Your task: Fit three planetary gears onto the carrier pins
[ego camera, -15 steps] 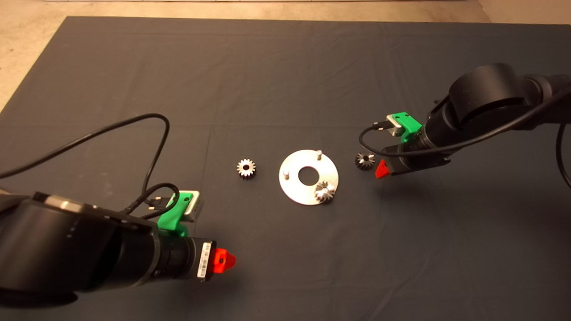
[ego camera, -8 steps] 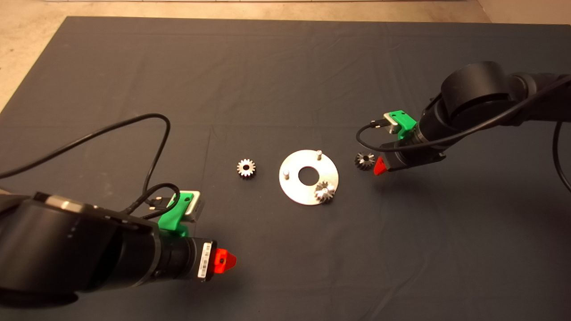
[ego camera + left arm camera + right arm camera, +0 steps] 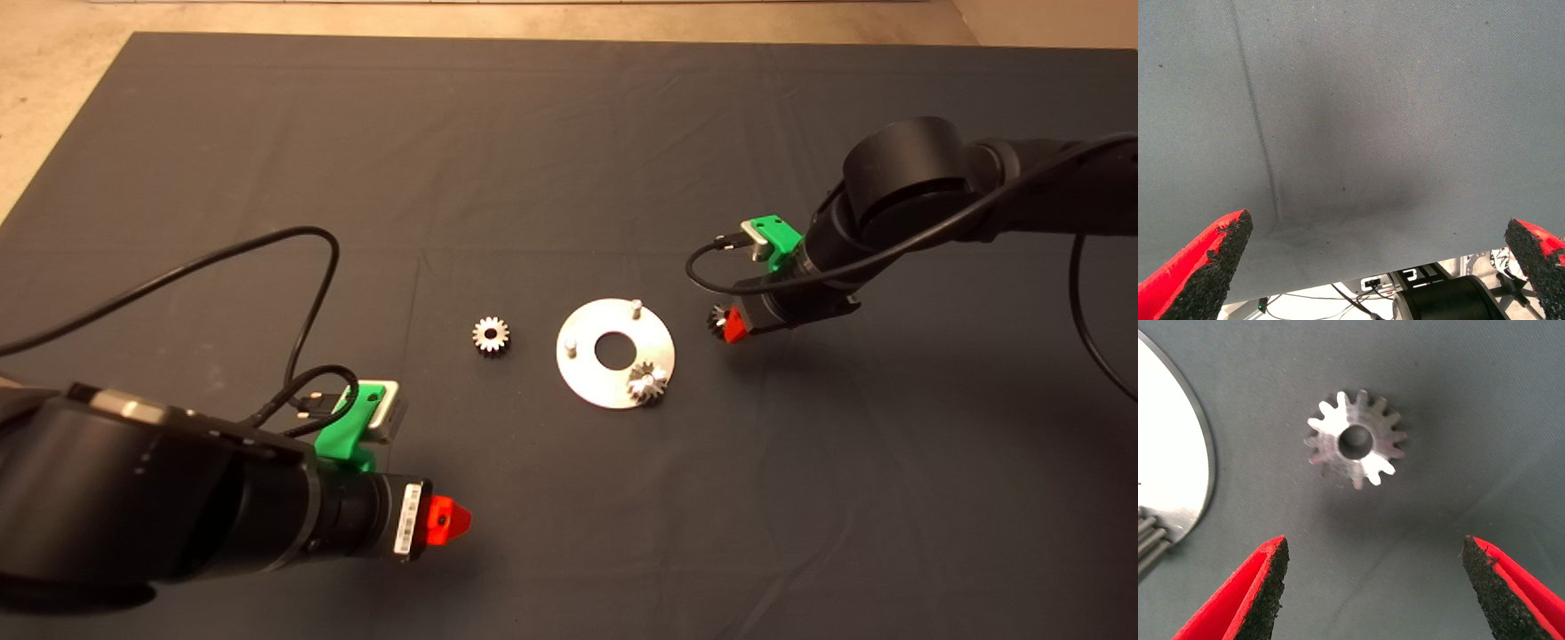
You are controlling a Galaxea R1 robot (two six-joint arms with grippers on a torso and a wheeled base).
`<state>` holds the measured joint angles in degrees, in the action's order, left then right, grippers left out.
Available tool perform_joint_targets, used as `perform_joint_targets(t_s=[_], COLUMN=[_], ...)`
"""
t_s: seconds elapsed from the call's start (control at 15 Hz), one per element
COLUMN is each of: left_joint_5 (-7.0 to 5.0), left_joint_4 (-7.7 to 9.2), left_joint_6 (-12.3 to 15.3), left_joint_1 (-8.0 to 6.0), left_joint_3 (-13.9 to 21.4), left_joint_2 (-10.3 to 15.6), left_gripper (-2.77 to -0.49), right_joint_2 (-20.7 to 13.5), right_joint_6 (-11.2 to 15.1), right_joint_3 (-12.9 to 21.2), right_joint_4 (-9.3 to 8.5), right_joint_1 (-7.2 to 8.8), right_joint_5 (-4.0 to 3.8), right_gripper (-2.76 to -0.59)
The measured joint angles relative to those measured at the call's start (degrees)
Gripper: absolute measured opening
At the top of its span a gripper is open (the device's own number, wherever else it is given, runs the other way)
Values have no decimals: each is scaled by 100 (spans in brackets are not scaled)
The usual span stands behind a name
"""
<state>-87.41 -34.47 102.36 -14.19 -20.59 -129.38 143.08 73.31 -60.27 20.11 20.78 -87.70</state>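
Lying flat on the mat (image 3: 533,133), bore facing up, the gear (image 3: 1355,440) sits below the partly open, empty right end effector (image 3: 1371,587).

Three gears (image 3: 490,335), three pins (image 3: 636,308), one disc (image 3: 587,384)

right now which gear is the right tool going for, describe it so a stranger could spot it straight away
Start at the shiny steel disc in the middle of the dark mat. Just off the disc's right edge a small toothed gear lies flat on the mat, with the right tool open above it. Unlike the gear on a pin and the loose gear left of the disc, it is partly hidden under that tool.
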Motion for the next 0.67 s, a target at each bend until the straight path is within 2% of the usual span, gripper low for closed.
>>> perform_joint_targets(t_s=[0.27, 0.47, 0.67], left_joint_5=[-2, 0, 0], left_joint_4=[0, 0, 0], left_joint_6=[0, 0, 0], left_joint_1=[0, -1, 0], left_joint_3=[0, 0, 0], left_joint_2=[0, 0, 2], left_gripper=[-50, -50, -50], right_joint_2=[92, 144, 229], right_joint_6=[-25, -72, -129], right_joint_3=[-158, -285, -411], right_joint_4=[0, 0, 9], right_joint_1=[-17, -133, -161], right_joint_5=[2, 0, 5], right_gripper=[-145, -145, -145])
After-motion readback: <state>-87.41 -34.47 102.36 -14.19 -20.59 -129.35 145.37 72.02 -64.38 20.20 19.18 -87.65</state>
